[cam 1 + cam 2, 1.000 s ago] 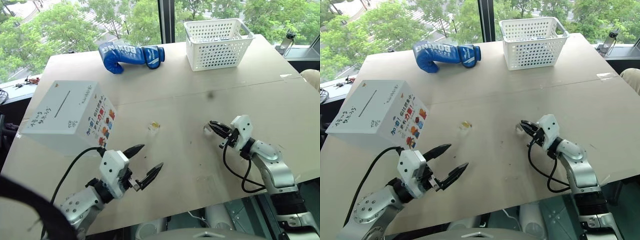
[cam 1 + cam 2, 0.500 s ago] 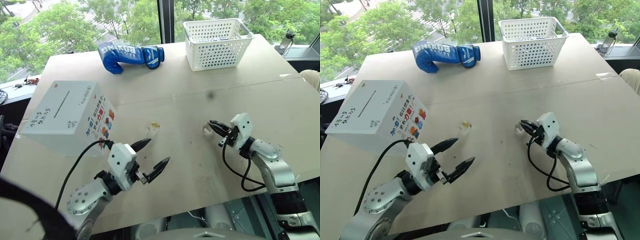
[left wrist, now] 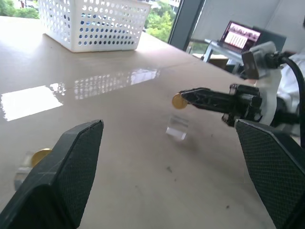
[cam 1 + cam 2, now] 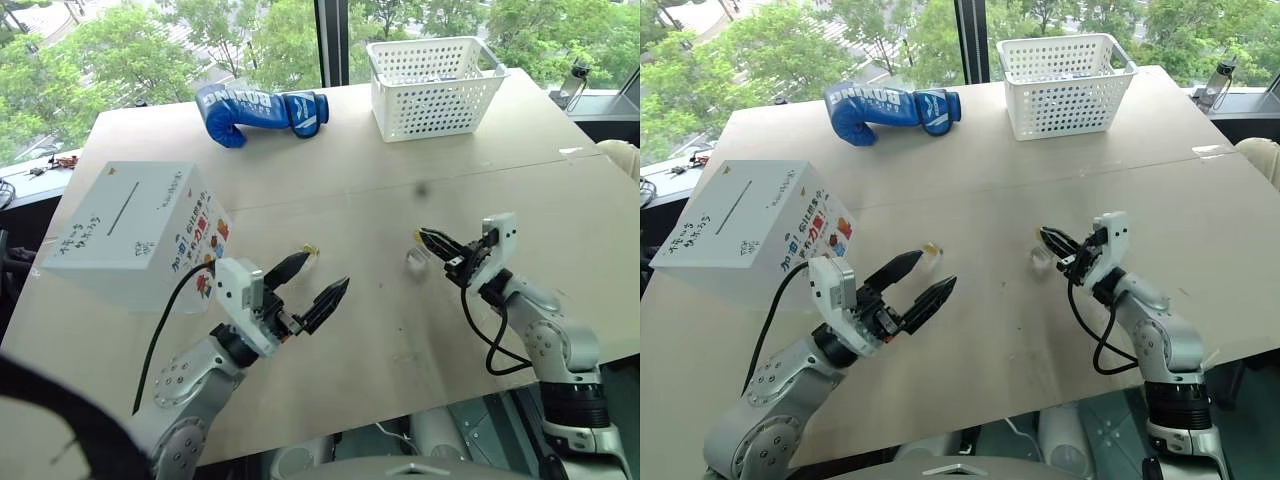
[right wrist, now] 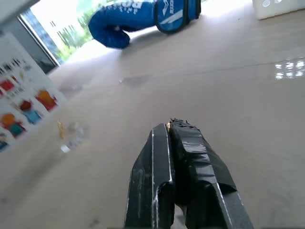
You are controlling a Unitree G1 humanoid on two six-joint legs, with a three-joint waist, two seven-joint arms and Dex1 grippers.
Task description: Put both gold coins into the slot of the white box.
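Note:
My right gripper [image 4: 425,236] is shut on a gold coin [image 3: 178,100], pinched at its fingertips and held a little above a small clear holder [image 4: 416,259] on the table. The second gold coin [image 4: 311,248] stands in another clear holder near the table's middle. My left gripper [image 4: 322,272] hovers open just in front of that coin, one fingertip close beside it, nothing between the fingers. The white box [image 4: 130,230] sits at the left, its dark slot [image 4: 124,207] on the top face and colourful characters on the side facing the table's middle.
A blue boxing glove [image 4: 262,108] lies at the back of the table and a white perforated basket [image 4: 432,85] stands at the back right. A bottle [image 4: 572,85] stands on the ledge beyond. The table's near edge runs just below both arms.
My left gripper has risen and moved forward and right, up to the coin in the middle holder. My right gripper has rolled and lifted slightly off its holder, staying shut.

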